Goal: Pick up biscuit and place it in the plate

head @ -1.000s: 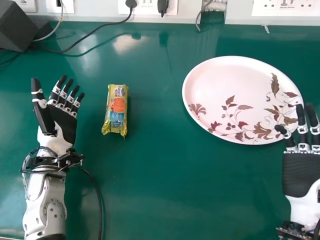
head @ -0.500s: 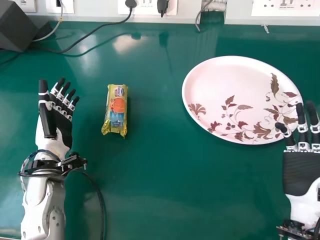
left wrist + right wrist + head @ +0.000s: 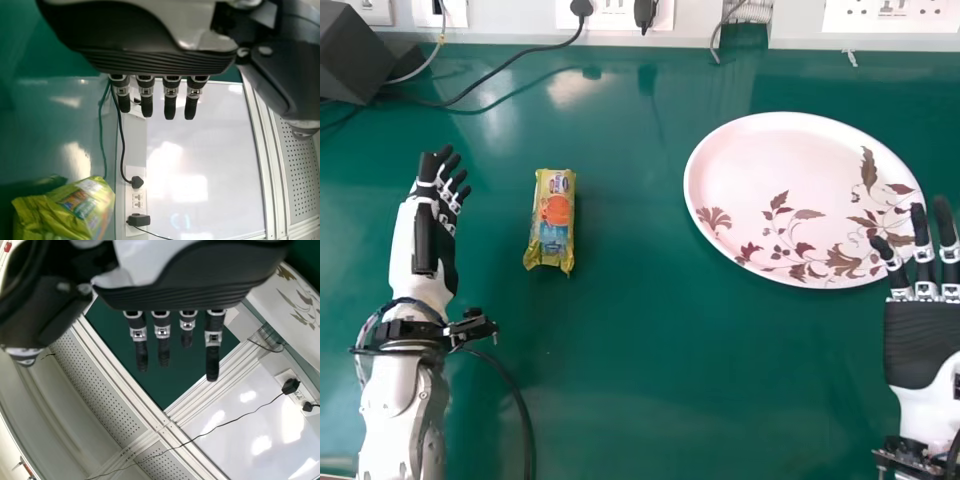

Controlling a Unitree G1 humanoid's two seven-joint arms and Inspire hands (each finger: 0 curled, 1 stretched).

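Observation:
In the head view my left hand (image 3: 438, 215) is to the left of the biscuit packet (image 3: 552, 222), apart from it, turned edge-on with its fingers straight. The yellow packet lies flat on the green table. My right hand (image 3: 924, 335) is palm up at the right, its straight fingers at the lower right rim of the white oval plate (image 3: 750, 160), which has a brown leaf pattern. In the left wrist view my left hand (image 3: 160, 62) has extended fingers, with the packet (image 3: 75, 210) some way off. In the right wrist view my right hand (image 3: 172, 297) is near the plate (image 3: 270, 295).
A dark box (image 3: 358, 50) with cables stands at the table's back left. Black cable (image 3: 505, 65) runs across the back of the table (image 3: 640, 350) to wall sockets (image 3: 612, 14). Another cable hangs beside my left forearm.
My left hand has rolled from showing its palm more openly to an edge-on pose, its fingers shifting slightly left. My right hand has barely moved; packet and plate have stayed put.

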